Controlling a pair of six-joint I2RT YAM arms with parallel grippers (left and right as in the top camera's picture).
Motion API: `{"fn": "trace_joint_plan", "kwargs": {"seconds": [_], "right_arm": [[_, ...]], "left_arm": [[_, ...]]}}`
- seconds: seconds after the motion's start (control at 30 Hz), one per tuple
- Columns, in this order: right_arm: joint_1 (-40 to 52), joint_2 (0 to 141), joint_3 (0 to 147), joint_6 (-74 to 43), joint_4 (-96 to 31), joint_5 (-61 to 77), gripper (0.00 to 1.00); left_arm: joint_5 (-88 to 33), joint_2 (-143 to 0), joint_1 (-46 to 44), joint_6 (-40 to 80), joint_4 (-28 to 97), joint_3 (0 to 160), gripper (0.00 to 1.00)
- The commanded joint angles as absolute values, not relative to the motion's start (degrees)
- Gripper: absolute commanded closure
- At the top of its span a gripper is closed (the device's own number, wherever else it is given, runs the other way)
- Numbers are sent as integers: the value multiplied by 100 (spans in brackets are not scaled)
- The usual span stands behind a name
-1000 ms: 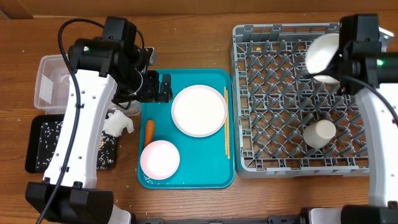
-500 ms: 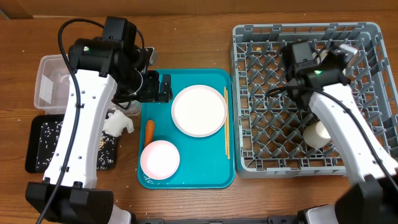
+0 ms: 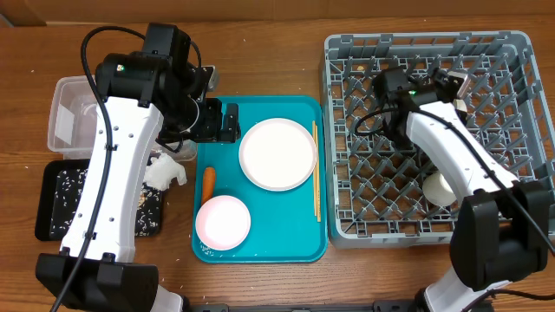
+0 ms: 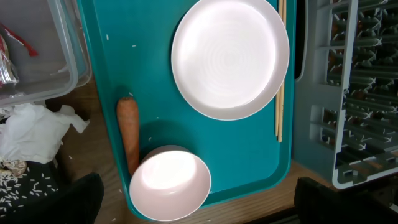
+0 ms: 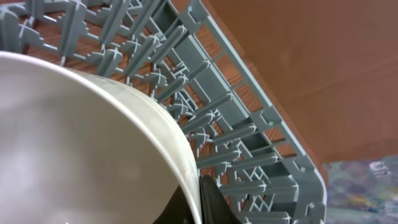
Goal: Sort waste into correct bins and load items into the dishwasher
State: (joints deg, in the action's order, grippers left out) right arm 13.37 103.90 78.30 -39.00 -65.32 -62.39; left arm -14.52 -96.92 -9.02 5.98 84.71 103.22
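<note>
One carrot [image 3: 208,180] lies parallel to the chopsticks [image 3: 316,173].

- near left of the rack [image 3: 347,221] lies open; a cup [image 3: 438,186] stands near middle.
- the right arm [image 3: 442,143] and its white bowl [image 5: 74,143] cross the rack's far middle.
- the carrot [image 3: 208,181] lies uncovered, the left arm [image 3: 121,173] just beside it, with the plate [image 3: 277,154] and pink bowl [image 3: 223,222] close by.
</note>
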Motion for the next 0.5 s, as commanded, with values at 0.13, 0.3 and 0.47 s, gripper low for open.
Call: {"fn": "trace_joint_plan", "kwargs": {"seconds": [0.13, 0.3, 0.47], "right_arm": [[2036, 10637, 7800, -3850, -6521, -6042, 95], [2375, 10637, 7800, -3850, -6517, -6040, 91], [2438, 10637, 7806, -3656, -6523, -6657, 92]], "left_arm": [[-1441, -9701, -939, 554, 8479, 10394, 0], [-1441, -9701, -939, 554, 8482, 10394, 0], [-1439, -9701, -939, 554, 8479, 10394, 0]]}}
